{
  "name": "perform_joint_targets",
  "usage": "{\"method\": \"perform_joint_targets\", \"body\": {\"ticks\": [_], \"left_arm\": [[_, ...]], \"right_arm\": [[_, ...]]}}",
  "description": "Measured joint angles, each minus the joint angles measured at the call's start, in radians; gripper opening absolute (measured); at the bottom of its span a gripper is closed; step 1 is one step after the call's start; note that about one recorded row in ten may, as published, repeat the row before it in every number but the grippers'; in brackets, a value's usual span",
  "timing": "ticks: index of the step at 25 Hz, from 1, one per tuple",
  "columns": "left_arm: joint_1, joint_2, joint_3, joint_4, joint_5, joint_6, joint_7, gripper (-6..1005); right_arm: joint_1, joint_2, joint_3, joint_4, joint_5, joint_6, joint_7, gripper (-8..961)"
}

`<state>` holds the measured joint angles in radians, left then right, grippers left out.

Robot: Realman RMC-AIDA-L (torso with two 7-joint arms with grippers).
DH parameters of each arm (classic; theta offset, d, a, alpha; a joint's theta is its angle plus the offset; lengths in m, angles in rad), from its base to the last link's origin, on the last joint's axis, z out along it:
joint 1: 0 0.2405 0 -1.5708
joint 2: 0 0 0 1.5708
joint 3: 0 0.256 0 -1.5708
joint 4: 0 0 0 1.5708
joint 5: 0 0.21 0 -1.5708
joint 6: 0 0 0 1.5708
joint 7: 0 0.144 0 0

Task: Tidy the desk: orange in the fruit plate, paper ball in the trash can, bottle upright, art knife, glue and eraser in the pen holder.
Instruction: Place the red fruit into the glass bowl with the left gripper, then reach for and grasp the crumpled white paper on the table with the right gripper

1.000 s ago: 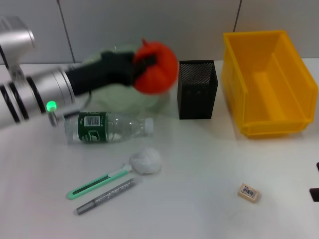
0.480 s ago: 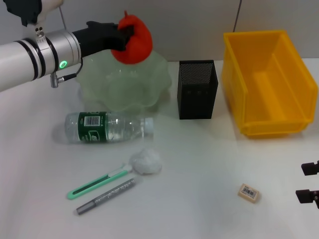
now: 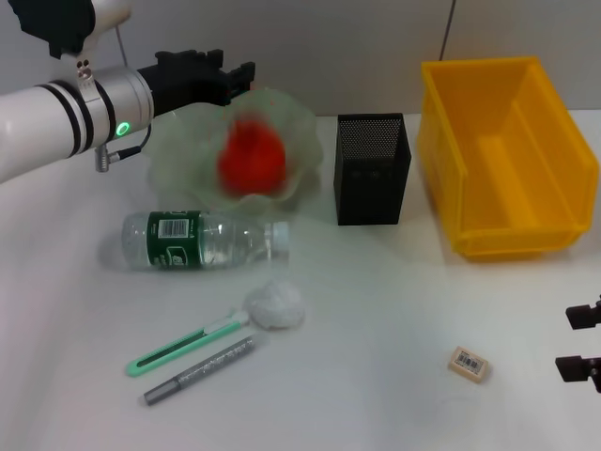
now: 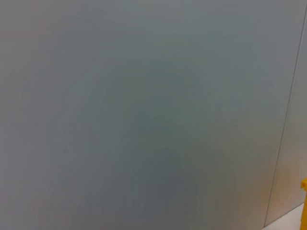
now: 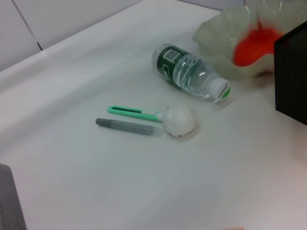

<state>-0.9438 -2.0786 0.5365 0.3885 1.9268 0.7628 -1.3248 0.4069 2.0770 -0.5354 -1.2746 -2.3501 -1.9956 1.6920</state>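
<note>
The left gripper hangs above the far rim of the fruit plate, its jaws spread and empty. The orange sits inside the plate. Nearer on the bench, the bottle lies on its side, then the paper ball touching the art knife, with the glue alongside. The eraser lies near the right gripper, whose jaws are open. The pen holder stands beside the trash can.
</note>
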Motion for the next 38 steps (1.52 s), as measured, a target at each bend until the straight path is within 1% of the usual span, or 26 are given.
{"method": "perform_joint_targets", "body": {"ticks": [6, 7, 8, 9, 10, 11, 12, 13, 15, 16, 17, 18, 20, 21, 22, 23, 24, 26, 27, 28, 29, 30, 31, 36, 37, 38], "left_arm": [[0.008, 0.000, 0.000, 0.003, -0.009, 0.021, 0.007, 440], [0.029, 0.005, 0.000, 0.019, -0.017, 0.086, 0.011, 466], [0.102, 0.009, 0.000, 0.109, -0.028, 0.324, 0.009, 667], [0.102, 0.009, 0.000, 0.109, -0.028, 0.324, 0.009, 688], [0.144, 0.012, 0.001, 0.155, -0.029, 0.434, -0.002, 708], [0.144, 0.012, 0.001, 0.155, -0.029, 0.434, -0.002, 729], [0.184, 0.015, 0.001, 0.196, -0.029, 0.536, -0.017, 750], [0.215, 0.016, 0.002, 0.226, -0.029, 0.608, -0.031, 771], [0.262, 0.017, 0.002, 0.271, -0.029, 0.706, -0.046, 812], [0.291, 0.017, 0.002, 0.298, -0.029, 0.764, -0.051, 812], [0.318, 0.017, 0.002, 0.323, -0.029, 0.820, -0.053, 812], [0.339, 0.017, 0.003, 0.339, -0.028, 0.855, -0.053, 812], [0.392, 0.019, 0.008, 0.373, -0.026, 0.951, -0.048, 812], [0.416, 0.023, 0.012, 0.383, -0.024, 0.994, -0.044, 812], [0.446, 0.030, 0.019, 0.387, -0.023, 1.047, -0.039, 812], [0.446, 0.030, 0.019, 0.387, -0.023, 1.047, -0.039, 812], [0.461, 0.035, 0.028, 0.387, -0.021, 1.071, -0.039, 812], [0.461, 0.035, 0.028, 0.387, -0.021, 1.071, -0.039, 812], [0.499, 0.051, 0.062, 0.389, -0.018, 1.127, -0.045, 811], [0.502, 0.052, 0.063, 0.389, -0.018, 1.130, -0.045, 811], [0.502, 0.052, 0.063, 0.389, -0.018, 1.130, -0.045, 811], [0.512, 0.055, 0.068, 0.389, -0.017, 1.141, -0.045, 811], [0.526, 0.059, 0.077, 0.389, -0.016, 1.162, -0.037, 811], [0.550, 0.069, 0.108, 0.386, -0.014, 1.207, 0.005, 811], [0.561, 0.069, 0.125, 0.386, -0.011, 1.211, 0.024, 811], [0.561, 0.069, 0.125, 0.386, -0.011, 1.211, 0.024, 811]], "right_arm": [[0.012, 0.000, 0.000, -0.005, 0.001, -0.003, 0.009, 717], [0.025, 0.000, 0.000, -0.010, 0.003, -0.009, 0.025, 717], [0.036, 0.000, -0.003, -0.012, 0.002, -0.012, 0.041, 717], [0.047, 0.000, -0.009, -0.014, 0.002, -0.013, 0.056, 716], [0.057, 0.000, -0.022, -0.020, 0.003, -0.015, 0.076, 716], [0.057, 0.000, -0.022, -0.020, 0.003, -0.015, 0.076, 716], [0.077, 0.000, -0.072, -0.042, 0.004, -0.014, 0.129, 715], [0.077, 0.000, -0.072, -0.042, 0.004, -0.014, 0.129, 715], [0.100, 0.000, -0.143, -0.075, 0.005, -0.008, 0.200, 714], [0.115, 0.000, -0.182, -0.088, 0.006, -0.005, 0.239, 714], [0.152, 0.000, -0.252, -0.105, 0.006, 0.008, 0.328, 713], [0.152, 0.000, -0.252, -0.105, 0.006, 0.008, 0.328, 713], [0.196, 0.000, -0.317, -0.111, 0.002, 0.028, 0.419, 712], [0.222, -0.002, -0.349, -0.109, -0.001, 0.038, 0.464, 712], [0.275, -0.005, -0.403, -0.097, -0.013, 0.053, 0.545, 711], [0.275, -0.005, -0.403, -0.097, -0.013, 0.053, 0.545, 711], [0.303, -0.005, -0.428, -0.089, -0.026, 0.060, 0.587, 711], [0.365, -0.003, -0.479, -0.067, -0.063, 0.080, 0.670, 710], [0.418, -0.001, -0.524, -0.034, -0.094, 0.105, 0.744, 709], [0.418, -0.001, -0.524, -0.034, -0.094, 0.105, 0.744, 709], [0.476, 0.000, -0.573, 0.029, -0.116, 0.146, 0.815, 709], [0.476, 0.000, -0.573, 0.029, -0.116, 0.146, 0.815, 708], [0.503, 0.000, -0.591, 0.068, -0.121, 0.164, 0.836, 708], [0.639, 0.001, -0.629, 0.333, -0.131, 0.300, 0.891, 706], [0.683, 0.002, -0.636, 0.426, -0.132, 0.364, 0.893, 705], [0.683, 0.002, -0.636, 0.426, -0.132, 0.364, 0.893, 705]]}}
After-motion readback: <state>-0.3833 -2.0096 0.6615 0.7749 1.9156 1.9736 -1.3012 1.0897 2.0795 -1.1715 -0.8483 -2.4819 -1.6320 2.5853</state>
